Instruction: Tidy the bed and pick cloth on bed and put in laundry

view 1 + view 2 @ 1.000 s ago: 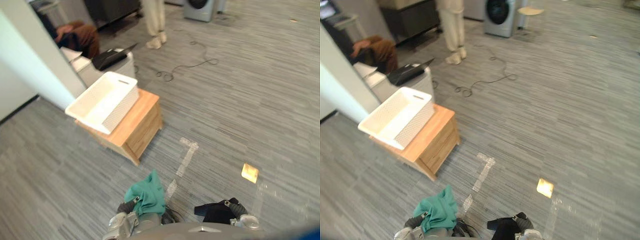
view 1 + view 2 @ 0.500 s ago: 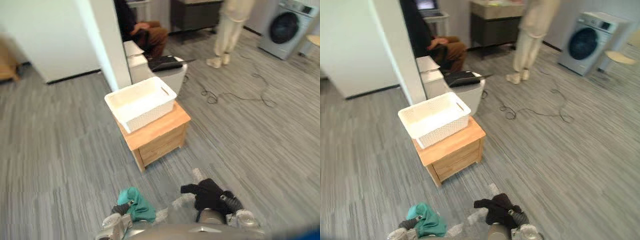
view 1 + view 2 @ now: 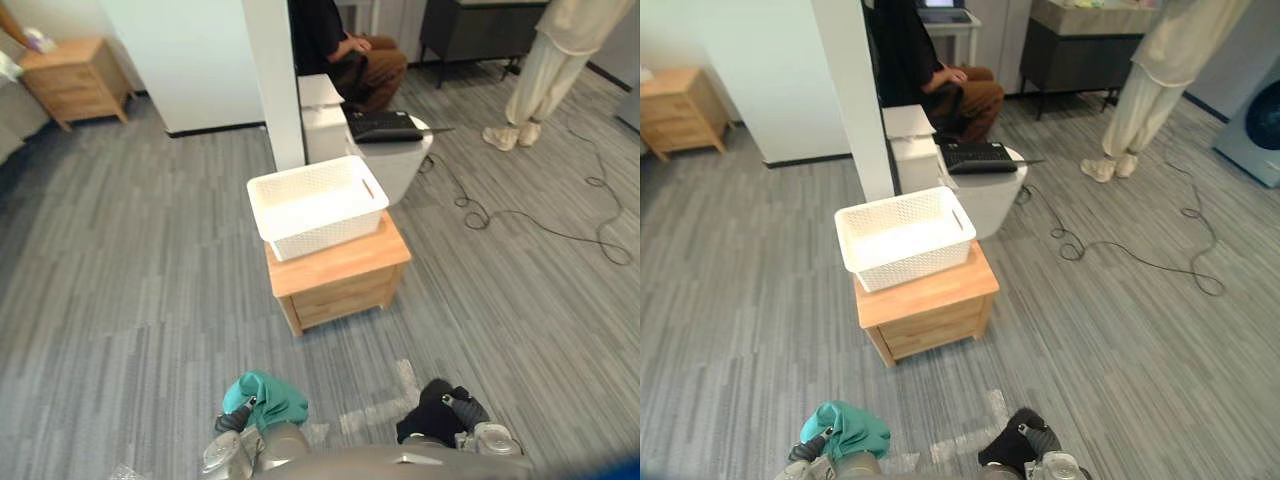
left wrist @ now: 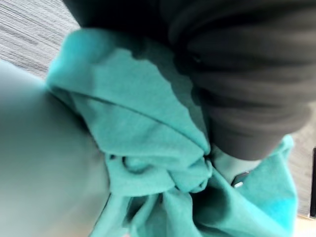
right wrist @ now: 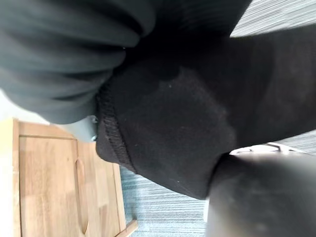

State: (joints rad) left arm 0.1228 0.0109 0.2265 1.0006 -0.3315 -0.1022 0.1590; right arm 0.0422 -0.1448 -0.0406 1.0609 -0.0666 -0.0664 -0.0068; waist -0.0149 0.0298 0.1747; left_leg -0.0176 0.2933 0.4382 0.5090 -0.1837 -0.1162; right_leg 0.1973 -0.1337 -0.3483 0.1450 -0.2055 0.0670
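At far left a small wooden nightstand (image 3: 75, 75) stands by the wall. A broad open stretch of grey, fine-striped carpet (image 3: 130, 290) lies between it and the middle. Low in the head views the left hand (image 3: 232, 422) carries a teal cloth (image 3: 268, 398), a soft knit bunched into folds against the dark ribbed cover. Whether the hand is closed round it I cannot tell.

Ahead stands a boxy wooden cabinet (image 3: 345, 285). On it sits a white rectangular basket (image 3: 330, 235) with lattice-textured walls and a handle slot, overhanging the top's left edge. Bare carpet separates the cabinet from the robot, crossed by pale tape marks (image 3: 375, 412).

Behind the basket rise a white pillar (image 3: 270, 70) and a seated person (image 3: 345, 50). A black laptop (image 3: 385, 125) lies on a rounded white stand (image 3: 400, 168) just beside the cabinet.

The right hand (image 3: 466, 410) carries a black cloth (image 3: 428, 420), matte with a stitched hem. I cannot tell its grip either. At far right a standing person (image 3: 545, 60) and a looping black cable (image 3: 540, 215) take up some of the open floor.
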